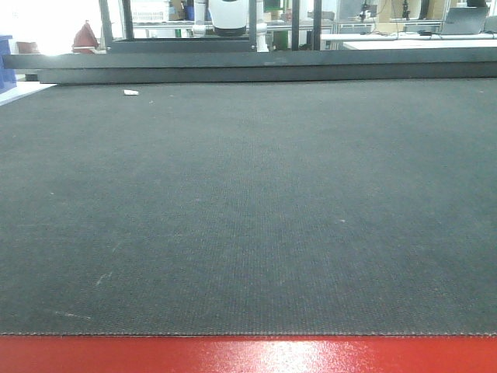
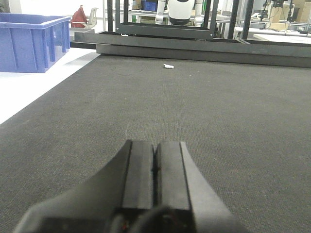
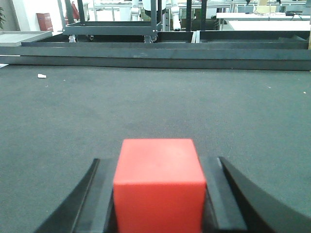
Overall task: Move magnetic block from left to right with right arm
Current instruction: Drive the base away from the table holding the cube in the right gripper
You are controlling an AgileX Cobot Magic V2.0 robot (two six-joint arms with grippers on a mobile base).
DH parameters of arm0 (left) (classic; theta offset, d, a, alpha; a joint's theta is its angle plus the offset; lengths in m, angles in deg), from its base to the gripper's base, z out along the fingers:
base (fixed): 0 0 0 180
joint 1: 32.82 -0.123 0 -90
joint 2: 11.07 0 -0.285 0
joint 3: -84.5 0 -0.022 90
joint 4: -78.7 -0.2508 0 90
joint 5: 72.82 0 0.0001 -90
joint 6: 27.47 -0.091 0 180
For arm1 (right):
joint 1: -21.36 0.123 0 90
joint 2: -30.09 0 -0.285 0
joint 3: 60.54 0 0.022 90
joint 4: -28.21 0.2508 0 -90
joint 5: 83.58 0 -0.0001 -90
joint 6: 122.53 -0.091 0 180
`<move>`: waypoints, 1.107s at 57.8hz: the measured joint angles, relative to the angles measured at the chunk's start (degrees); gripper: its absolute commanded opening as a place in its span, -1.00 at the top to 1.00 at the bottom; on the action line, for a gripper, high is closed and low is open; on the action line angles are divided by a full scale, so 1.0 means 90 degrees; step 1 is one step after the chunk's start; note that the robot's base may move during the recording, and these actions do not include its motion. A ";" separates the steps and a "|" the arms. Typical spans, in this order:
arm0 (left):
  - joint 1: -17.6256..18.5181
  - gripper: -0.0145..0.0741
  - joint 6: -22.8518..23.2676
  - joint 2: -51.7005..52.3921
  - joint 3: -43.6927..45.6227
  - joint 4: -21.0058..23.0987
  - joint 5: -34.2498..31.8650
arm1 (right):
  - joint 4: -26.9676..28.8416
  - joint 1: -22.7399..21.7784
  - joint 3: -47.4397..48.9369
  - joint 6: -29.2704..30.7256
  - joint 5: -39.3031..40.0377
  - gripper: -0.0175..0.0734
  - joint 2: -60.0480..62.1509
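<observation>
Right gripper [image 3: 160, 167] fingers clamped on both sides of the magnetic block [image 3: 158, 189], the red cube sitting between them over the worktop's dark mat [image 3: 194, 107] and facing its far edge; can't tell if the cube touches the mat or which side edge it's nearer. Left gripper [image 2: 155, 162] fingers pressed together with nothing between, well above the same mat, blue bin [image 2: 29, 41] off the far left corner. Small white scrap [image 1: 131, 92] lies near the mat's far left corner; red table edge [image 1: 248, 356] runs along its near edge.
</observation>
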 measured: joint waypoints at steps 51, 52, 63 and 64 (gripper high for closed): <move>0.0000 0.96 0.0000 0.0000 0.0000 0.0000 0.0000 | 0.0000 0.0000 0.0000 0.0000 0.0000 0.10 0.0000; 0.0000 0.96 0.0000 0.0000 0.0000 0.0000 0.0000 | 0.0000 0.0000 0.0000 0.0000 0.0000 0.10 0.0000; 0.0000 0.96 0.0000 0.0000 0.0000 0.0000 0.0000 | 0.0000 0.0000 0.0000 0.0000 0.0000 0.10 0.0000; 0.0000 0.96 0.0000 0.0000 0.0000 0.0000 0.0000 | 0.0000 0.0000 0.0000 0.0000 0.0000 0.10 0.0000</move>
